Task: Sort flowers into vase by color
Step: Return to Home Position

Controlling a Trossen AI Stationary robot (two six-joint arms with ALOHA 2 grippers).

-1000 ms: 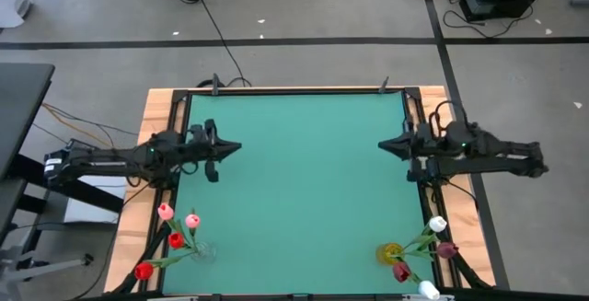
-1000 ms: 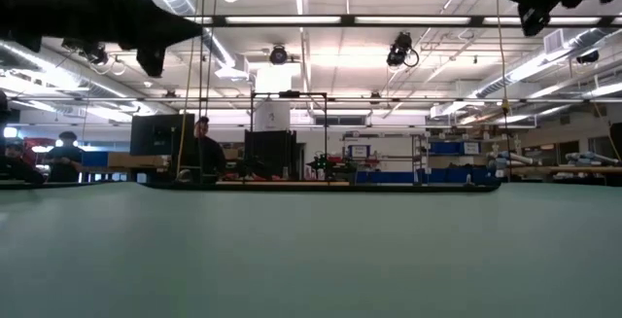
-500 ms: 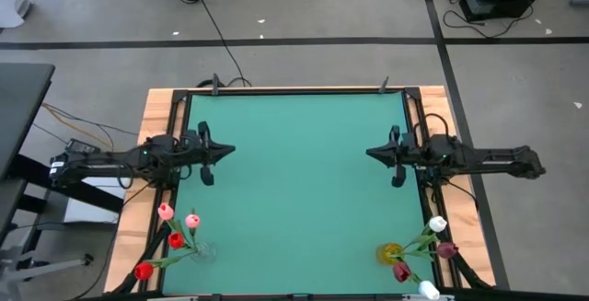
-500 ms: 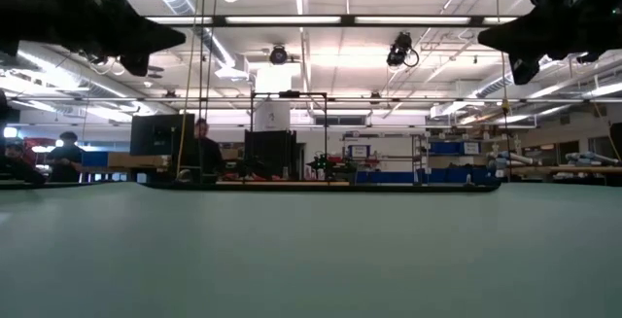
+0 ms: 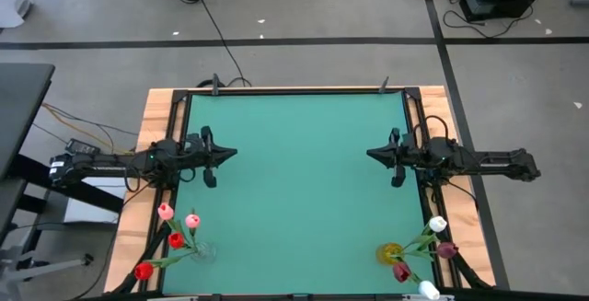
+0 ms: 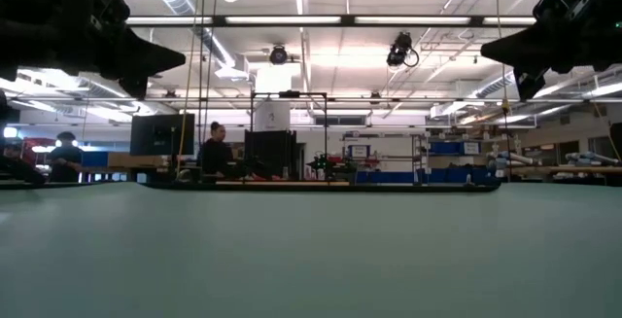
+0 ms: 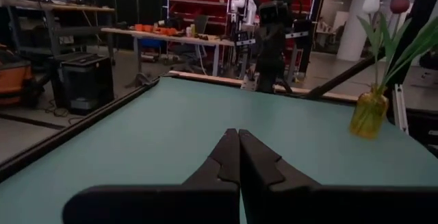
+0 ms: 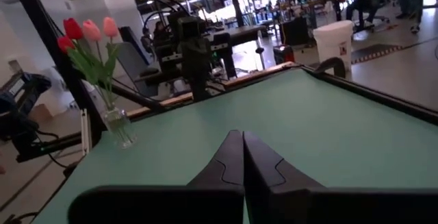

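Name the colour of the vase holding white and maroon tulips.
Yellow; the vase shows best in the left wrist view.

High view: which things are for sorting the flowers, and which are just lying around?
For the job: red and pink flowers, clear vase, white and dark red flowers, yellow vase, left gripper, right gripper (both shut).
Just there: floor cable, black cases beyond the table.

Two vases are standing on the bench [image 5: 304,181]: the clear vase [image 5: 203,251] is holding two red flowers [image 5: 176,240] and two pink flowers [image 5: 165,211], the yellow vase [image 5: 391,253] two white flowers [image 5: 438,224] and two maroon flowers [image 5: 448,249]. Two claws are hovering, left claw [image 5: 232,151] and right claw [image 5: 370,154].
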